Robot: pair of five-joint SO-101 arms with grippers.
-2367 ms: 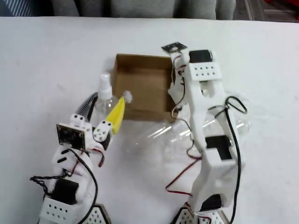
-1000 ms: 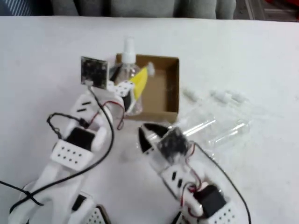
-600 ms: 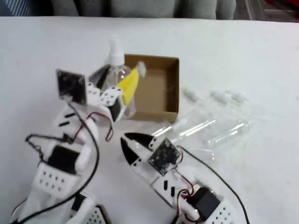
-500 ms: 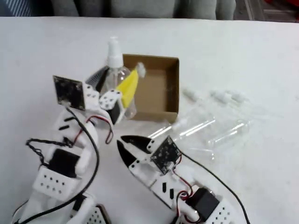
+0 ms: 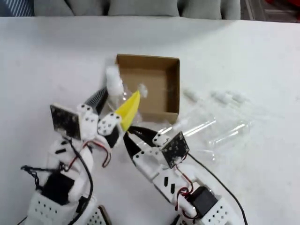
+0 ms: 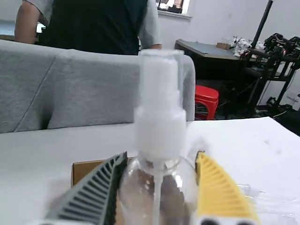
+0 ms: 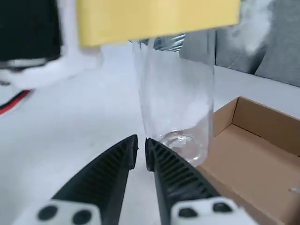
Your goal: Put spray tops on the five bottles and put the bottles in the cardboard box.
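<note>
Spray bottle (image 6: 158,190), top fitted: left gripper (image 6: 161,157) is clasping it, raised by the cardboard box (image 5: 148,58)'s left wall; box is apparently lying empty; right gripper (image 7: 141,140) is hovering nearly closed, holding nothing; clear bottles (image 5: 220,136) and loose spray tops (image 5: 226,97) are lying right of the box, awaiting assembly.

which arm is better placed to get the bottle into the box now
Left. The left gripper is shut on the bottle, spray top fitted, at the cardboard box rim. The right gripper holds nothing, low by the bottle's base.
</note>
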